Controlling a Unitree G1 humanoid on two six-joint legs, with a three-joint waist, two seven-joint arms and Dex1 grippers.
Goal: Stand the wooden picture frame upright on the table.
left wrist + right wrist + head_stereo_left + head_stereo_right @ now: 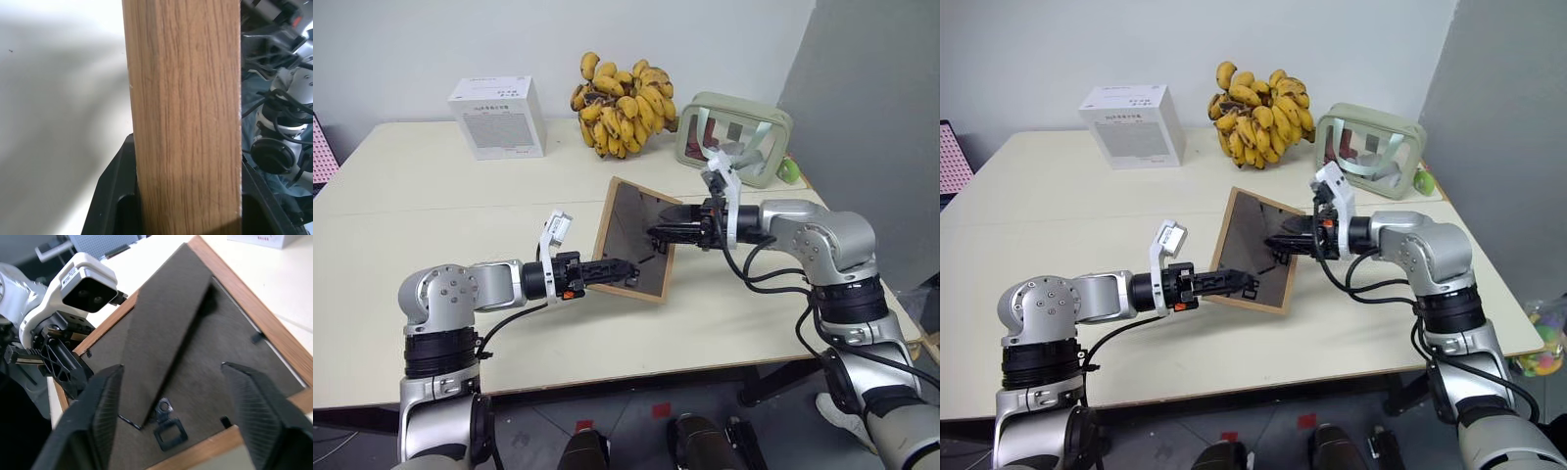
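I have the wooden picture frame [634,238] in the middle of the head view, lifted and tilted over the worktop [431,196], with its dark back turned toward me. From here I can't tell for sure if its low edge rests on the worktop or hangs just above it.

My left claw [619,265] is shut on the frame's wooden border near the lower middle of the picture. In the left wrist view the wood fills the gap between the two black fingers [112,196], so this grip is what keeps the frame from flopping flat.

My right claw [171,396] comes in from the right side and its fingers stand wide apart with nothing in them. In the right wrist view they point straight at the dark back panel, one on each side of the long flat stand leg [166,328] that is already swung partly out from the back. I think the right claw is there to pull that leg further out, because the frame needs the leg behind it to stand up alone.

At the top of the picture, well away from the frame, sit a white box [497,117], a bunch of bananas [625,106] and a green-rimmed pouch [734,137]. They leave me room to set the frame down.
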